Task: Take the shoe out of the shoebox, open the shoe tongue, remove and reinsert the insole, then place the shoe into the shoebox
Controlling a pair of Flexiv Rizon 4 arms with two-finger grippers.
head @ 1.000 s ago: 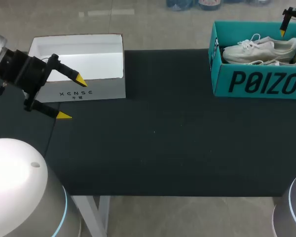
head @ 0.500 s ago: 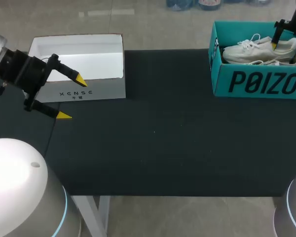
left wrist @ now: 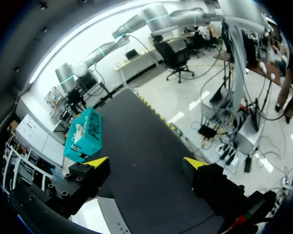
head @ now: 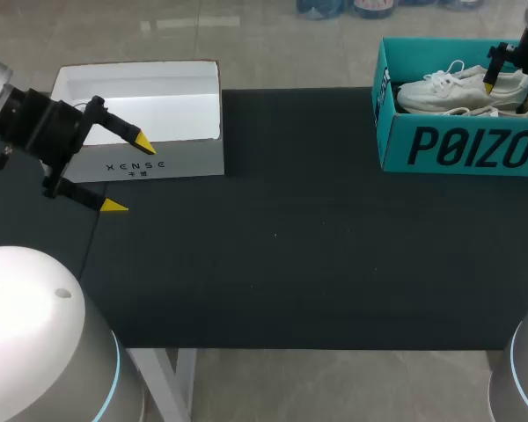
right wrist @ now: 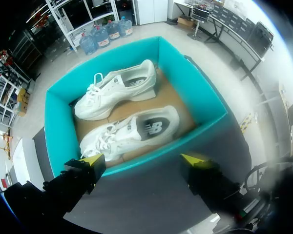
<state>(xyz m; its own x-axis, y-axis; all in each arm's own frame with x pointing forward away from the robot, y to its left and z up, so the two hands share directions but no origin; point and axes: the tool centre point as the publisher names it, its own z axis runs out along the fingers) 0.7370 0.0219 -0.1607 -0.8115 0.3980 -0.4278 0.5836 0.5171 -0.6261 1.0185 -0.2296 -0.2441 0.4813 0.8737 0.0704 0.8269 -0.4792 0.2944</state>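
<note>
- Shoebox [head: 458,145], teal, at the table's far right, holds two white lace-up shoes [right wrist: 119,92] side by side, soles down.
- White box [head: 141,163] sits far left.
- Right gripper [right wrist: 142,160] hangs over the shoebox, spread wide, holding nothing.
- Left gripper [head: 129,174] by the white box, equally wide, also holds nothing.

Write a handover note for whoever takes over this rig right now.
Grippers: the left gripper is open and empty, by the white box. The right gripper is open and empty, over the shoebox.
Things: the near shoe and the far shoe lie side by side in the shoebox.
Done: nothing yet; no shoe is out.
Left: every step, starting with lifting a shoe out.
</note>
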